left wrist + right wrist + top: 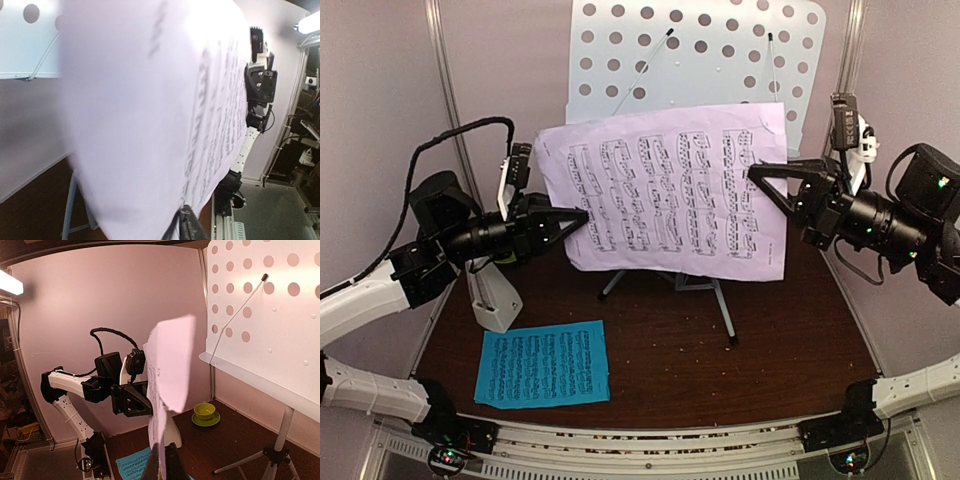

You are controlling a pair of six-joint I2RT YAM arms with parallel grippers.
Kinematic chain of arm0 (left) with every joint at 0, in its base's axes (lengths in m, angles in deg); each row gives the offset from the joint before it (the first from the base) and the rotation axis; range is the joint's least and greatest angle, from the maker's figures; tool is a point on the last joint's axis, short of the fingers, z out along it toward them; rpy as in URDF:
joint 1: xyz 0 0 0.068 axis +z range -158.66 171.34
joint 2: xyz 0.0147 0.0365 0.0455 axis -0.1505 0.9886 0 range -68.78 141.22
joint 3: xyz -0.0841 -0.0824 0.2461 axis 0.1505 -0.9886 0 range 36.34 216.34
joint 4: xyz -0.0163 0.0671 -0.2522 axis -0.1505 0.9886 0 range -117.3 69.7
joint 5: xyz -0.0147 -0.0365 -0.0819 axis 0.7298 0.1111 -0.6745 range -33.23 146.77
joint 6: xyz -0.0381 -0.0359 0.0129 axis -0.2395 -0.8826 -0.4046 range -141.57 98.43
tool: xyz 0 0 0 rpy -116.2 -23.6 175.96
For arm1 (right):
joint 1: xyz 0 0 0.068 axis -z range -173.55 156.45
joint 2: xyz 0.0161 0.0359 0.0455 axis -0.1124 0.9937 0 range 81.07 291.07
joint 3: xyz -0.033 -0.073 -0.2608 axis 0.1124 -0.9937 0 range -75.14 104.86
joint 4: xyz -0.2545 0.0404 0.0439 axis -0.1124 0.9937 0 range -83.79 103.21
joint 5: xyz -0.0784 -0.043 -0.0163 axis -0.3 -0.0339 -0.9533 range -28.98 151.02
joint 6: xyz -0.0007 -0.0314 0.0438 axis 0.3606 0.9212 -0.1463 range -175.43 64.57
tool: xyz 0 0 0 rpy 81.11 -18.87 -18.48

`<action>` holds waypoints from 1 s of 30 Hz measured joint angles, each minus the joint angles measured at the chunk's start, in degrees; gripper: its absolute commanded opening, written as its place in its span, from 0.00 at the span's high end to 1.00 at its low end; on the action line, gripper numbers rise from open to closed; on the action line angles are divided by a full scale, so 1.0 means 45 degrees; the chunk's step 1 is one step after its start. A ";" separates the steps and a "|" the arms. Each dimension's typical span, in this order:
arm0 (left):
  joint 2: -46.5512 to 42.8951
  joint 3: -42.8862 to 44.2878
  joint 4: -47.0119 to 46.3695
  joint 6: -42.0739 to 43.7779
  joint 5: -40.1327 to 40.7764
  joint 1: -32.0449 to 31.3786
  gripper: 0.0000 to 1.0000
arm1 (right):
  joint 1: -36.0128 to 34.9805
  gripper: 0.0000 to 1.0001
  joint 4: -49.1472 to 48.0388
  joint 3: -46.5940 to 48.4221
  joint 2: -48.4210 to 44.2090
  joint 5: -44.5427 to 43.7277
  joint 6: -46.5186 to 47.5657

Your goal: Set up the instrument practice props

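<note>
while the lilac page [665, 190] hangs above the counter [770, 350], before the music stand [700, 50] near the far edge | left tool [578, 217] pinches its left edge, right tool [756, 175] its right | handling: likely light, limp, easily creased; grip the margins, hold it taut

Thin matt paper: lilac page [665, 190] at centre, cyan page [542, 363] at seven o'clock. Smooth satin-white sheet metal: music stand [700, 50]. Bright silvery metal: tripod [724, 310]. Dark matt wood: table [770, 370].
</note>
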State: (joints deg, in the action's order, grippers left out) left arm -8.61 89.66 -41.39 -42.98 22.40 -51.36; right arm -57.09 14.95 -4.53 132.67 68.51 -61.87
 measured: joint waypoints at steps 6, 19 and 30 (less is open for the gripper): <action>0.0015 0.0874 0.1268 0.0374 -0.0136 0.0000 1.00 | 0.0855 0.10 -0.0010 -0.1773 -0.0826 -0.0452 -0.0806; 0.1554 0.5532 1.0482 0.4721 -0.0253 0.0000 1.00 | 0.0816 0.00 0.6416 0.1234 -0.0602 -0.3094 0.0291; 0.3832 0.8063 1.4426 0.6416 -0.0505 -0.1107 1.00 | -0.0340 0.00 0.8777 0.4425 0.3390 -0.3254 0.1685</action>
State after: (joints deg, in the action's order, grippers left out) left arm 8.63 125.94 23.53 -14.10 20.13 -56.34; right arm -58.62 54.44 15.38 147.92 53.87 -54.28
